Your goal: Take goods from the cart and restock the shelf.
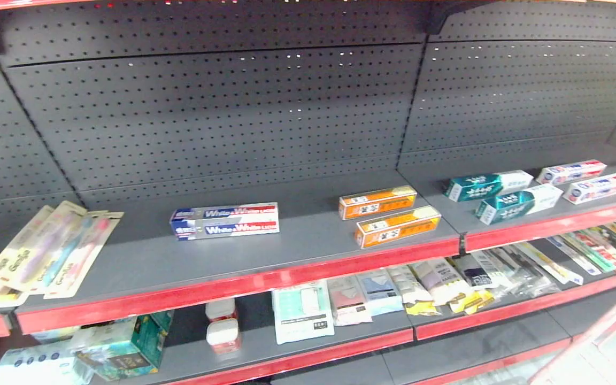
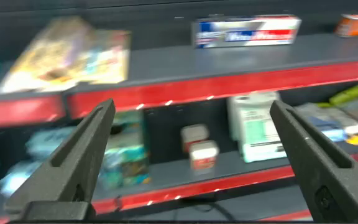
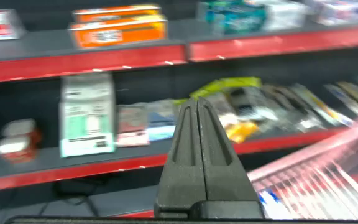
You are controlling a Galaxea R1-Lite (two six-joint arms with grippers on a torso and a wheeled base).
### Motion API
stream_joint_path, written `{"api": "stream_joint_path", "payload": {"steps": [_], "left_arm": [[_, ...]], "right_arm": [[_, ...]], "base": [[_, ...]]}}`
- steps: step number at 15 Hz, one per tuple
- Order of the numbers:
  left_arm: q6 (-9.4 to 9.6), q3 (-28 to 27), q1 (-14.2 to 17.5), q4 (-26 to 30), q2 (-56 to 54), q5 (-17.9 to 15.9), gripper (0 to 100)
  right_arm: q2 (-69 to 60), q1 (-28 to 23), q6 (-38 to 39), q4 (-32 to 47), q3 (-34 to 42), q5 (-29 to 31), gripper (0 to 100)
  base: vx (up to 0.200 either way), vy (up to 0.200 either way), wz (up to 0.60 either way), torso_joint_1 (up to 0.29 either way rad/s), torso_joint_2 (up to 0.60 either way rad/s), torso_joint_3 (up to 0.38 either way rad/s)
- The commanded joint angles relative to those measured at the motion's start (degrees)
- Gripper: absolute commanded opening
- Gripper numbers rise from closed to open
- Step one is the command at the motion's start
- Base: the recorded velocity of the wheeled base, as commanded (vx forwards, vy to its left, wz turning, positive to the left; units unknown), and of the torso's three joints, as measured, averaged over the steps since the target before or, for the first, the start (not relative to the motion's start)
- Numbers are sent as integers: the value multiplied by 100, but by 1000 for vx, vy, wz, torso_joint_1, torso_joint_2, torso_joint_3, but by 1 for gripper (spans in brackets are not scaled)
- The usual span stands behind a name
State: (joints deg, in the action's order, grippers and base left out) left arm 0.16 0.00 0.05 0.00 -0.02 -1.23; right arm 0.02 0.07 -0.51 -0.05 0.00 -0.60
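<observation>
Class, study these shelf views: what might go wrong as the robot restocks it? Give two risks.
The toothbrush packs reach the front edge of the shelf, so a passing arm might sweep them off. The front orange box lies close to the red lip; stock slid in behind could push it over.

Left gripper (image 2: 191,104), the dark grey, rough-textured plastic two-finger one, is spread wide. Its fingers (image 2: 79,155) sit way apart, both long and tapered, tips leaning out away from the wrist camera with a big gap between them. Right gripper (image 3: 196,106), same dark grey plastic build, is the opposite: both fingers (image 3: 182,155) pressed flat together into one narrow wedge, seam running straight down the middle.
</observation>
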Motion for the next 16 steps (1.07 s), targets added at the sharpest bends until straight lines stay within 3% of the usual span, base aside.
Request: {"api": "stream_joint_path", "payload": {"steps": [1, 13, 16], "left_arm": [[2, 0, 4, 0, 2, 0, 100], [2, 0, 4, 0, 2, 0, 100], [2, 0, 4, 0, 2, 0, 100]], "right_arm": [[-2, 1, -2, -4, 0, -2, 0], [-2, 1, -2, -4, 0, -2, 0], [-2, 1, 7, -4, 0, -2, 0]], "base": [[0, 0, -600, 22, -2, -7], [0, 0, -600, 4, 4, 2], [0, 0, 0, 0, 0, 0]]}}
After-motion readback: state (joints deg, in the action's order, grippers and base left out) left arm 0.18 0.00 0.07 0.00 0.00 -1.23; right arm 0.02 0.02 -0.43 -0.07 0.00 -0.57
